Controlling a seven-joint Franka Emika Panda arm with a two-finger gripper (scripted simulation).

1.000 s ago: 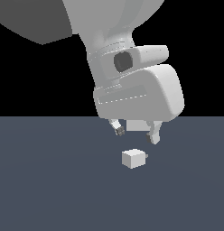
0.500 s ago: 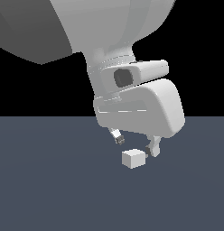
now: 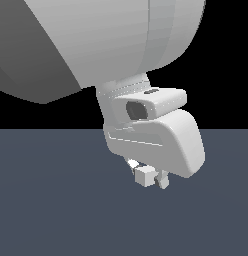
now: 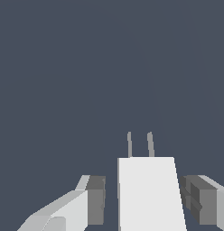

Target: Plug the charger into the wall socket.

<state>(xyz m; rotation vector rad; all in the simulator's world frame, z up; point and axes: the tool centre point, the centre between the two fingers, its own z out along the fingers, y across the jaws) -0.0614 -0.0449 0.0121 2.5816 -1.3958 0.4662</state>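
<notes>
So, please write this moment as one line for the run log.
phase: pre-grasp | gripper: open, fingers on both sides of charger, gaps visible | charger: on floor, prongs pointing away from wrist | wall socket: not in view

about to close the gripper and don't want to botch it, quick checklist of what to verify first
1. Charger between the fingers: ok, one pad on each side in the wrist view.
2. Gripper open: ok, a gap shows on both sides of the charger.
3. Centring: cannot tell for sure; the gaps look roughly even.
4. Prongs free: ok, they point away from the pads.
5. Gripper low enough: looks ok, the exterior view shows the fingertips beside the charger.
6. Socket location: cannot tell, it appears in neither view.
</notes>
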